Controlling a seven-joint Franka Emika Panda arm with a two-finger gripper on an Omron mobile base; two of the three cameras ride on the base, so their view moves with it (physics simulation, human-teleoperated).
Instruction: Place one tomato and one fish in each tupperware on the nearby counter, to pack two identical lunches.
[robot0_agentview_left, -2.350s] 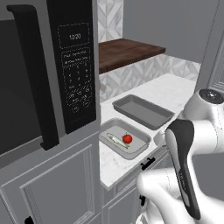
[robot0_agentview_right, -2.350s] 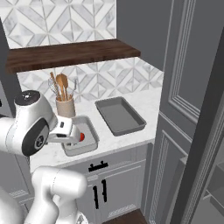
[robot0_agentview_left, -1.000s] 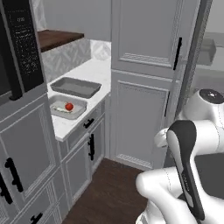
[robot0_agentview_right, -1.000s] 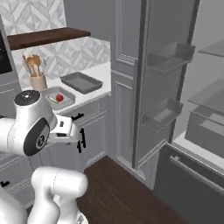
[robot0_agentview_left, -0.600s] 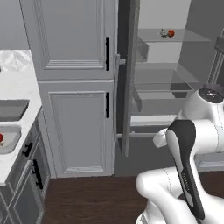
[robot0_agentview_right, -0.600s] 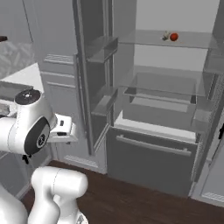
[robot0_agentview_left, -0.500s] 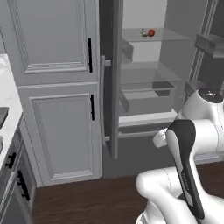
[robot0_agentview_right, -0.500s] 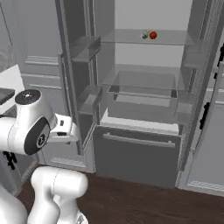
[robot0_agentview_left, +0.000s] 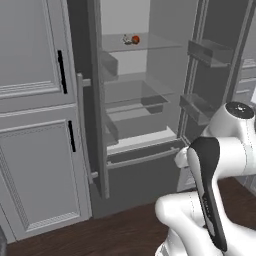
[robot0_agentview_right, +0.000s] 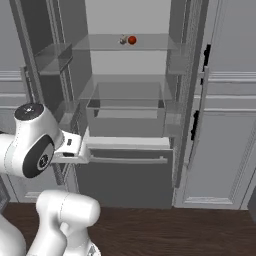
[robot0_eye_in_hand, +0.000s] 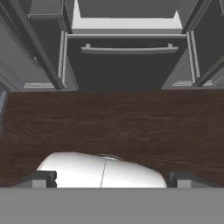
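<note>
A red tomato sits on the top glass shelf of the open fridge, with a small grey fish lying right beside it. My gripper is open, its two dark fingertips spread wide with nothing between them. It hangs low in front of the fridge and looks down at the floor, far below the shelf. The tupperware and the counter are out of view.
The fridge stands open, its left door and right door with shelf bins swung outward. A closed freezer drawer with a bar handle lies below. Tall grey cabinets flank the fridge. Dark wood floor lies beneath the hand.
The whole picture has swung from the counter with its trays to the open fridge, so the camera has moved with the base. The gripper stays open and the arm keeps its pose.
</note>
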